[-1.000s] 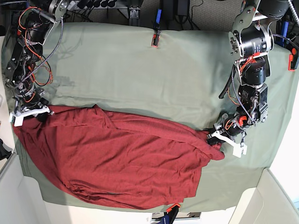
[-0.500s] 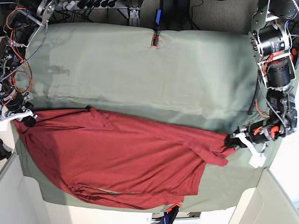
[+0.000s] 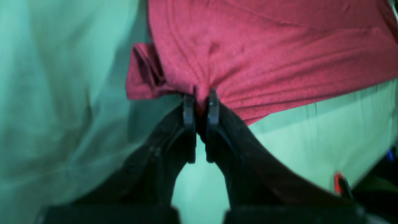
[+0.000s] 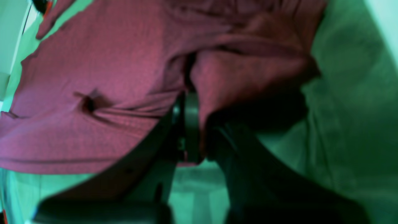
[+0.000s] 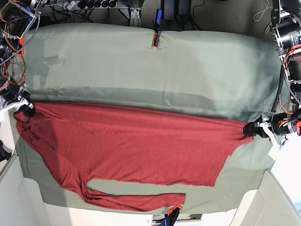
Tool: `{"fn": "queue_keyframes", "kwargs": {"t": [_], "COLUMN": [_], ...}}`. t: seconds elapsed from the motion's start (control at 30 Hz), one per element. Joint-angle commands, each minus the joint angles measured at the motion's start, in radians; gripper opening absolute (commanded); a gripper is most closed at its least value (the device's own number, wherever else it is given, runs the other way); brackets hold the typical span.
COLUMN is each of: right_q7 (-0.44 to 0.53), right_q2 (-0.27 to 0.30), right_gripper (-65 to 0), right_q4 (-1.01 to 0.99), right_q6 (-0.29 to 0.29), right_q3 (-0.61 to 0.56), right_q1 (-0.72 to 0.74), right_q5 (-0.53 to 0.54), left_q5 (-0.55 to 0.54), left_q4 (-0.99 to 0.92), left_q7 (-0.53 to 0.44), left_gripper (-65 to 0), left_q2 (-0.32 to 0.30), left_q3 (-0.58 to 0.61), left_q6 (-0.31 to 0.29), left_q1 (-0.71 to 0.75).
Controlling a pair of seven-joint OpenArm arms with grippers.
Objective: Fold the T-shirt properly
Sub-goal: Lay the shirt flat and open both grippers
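T-shirt [image 5: 136, 150], thin red knit, is stretched taut w/ a sleeve at 6 o'clock. Left gripper [image 5: 249, 129] at 3 o'clock & right gripper [image 5: 26, 109] at 9 each clench an edge over green cloth [image 5: 155, 70].

So my shirt [image 5: 131, 146] is lying spread across the near half of the sheet [image 5: 141, 66], far half bare. My left gripper [image 5: 250, 129] is at the base view's right edge of the shirt, my right gripper [image 5: 26, 109] at the opposite edge. One sleeve [image 5: 136, 198] runs along the near side, and a clip [image 5: 155, 41] sits on the sheet's far edge.
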Motion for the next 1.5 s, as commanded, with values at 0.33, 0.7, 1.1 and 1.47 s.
{"fn": "queue_keyframes", "kwargs": {"t": [0.33,0.7,1.1,1.47], "right_q7": [0.019,0.020,0.020,0.024], "right_q2": [0.034,0.036,0.035,0.035], "right_gripper": [-65.0,-65.0,-65.0,-62.1], "right_q4": [0.252,0.390,0.390,0.390], "right_q6": [0.030,0.032,0.048,0.048], "right_q3": [0.012,0.012,0.012,0.012], "right_q1": [-0.240,-0.438,-0.468,-0.468], "right_q5": [0.053,0.053,0.054,0.054], "left_q5": [-0.256,-0.312,-0.312,-0.356], "left_q4": [0.016,0.016,0.016,0.016], "left_q7": [0.132,0.154,0.154,0.154], "left_gripper": [-65.0,-65.0,-65.0,-45.9], "left_q2": [-0.174,-0.228,-0.227,-0.227], "left_q3": [-0.010,-0.016,-0.023,-0.023], "left_q6": [0.003,0.003,0.003,0.003], "left_q1": [0.181,0.391,0.429,0.435]}}
